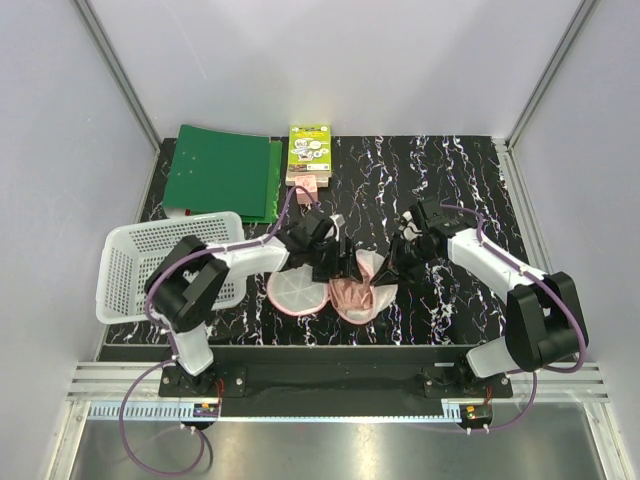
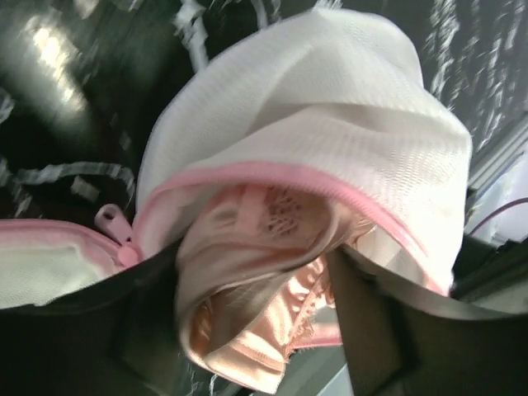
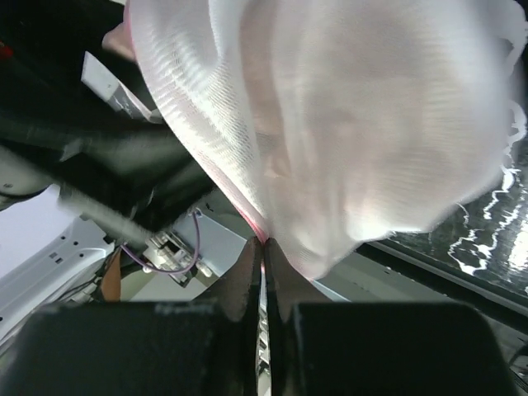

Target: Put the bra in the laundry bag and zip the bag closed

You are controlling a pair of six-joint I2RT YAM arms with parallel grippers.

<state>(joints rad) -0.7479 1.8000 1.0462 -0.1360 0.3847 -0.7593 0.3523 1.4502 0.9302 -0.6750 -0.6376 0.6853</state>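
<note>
In the left wrist view, the top of the bra is hidden under the white mesh of the laundry bag. The left gripper is only dark blurry shapes cut off by the bottom edge, so its grip cannot be told. In the right wrist view, the bag runs past the top edge and hides the bra. From above, the words on the green box are too small to read.
</note>
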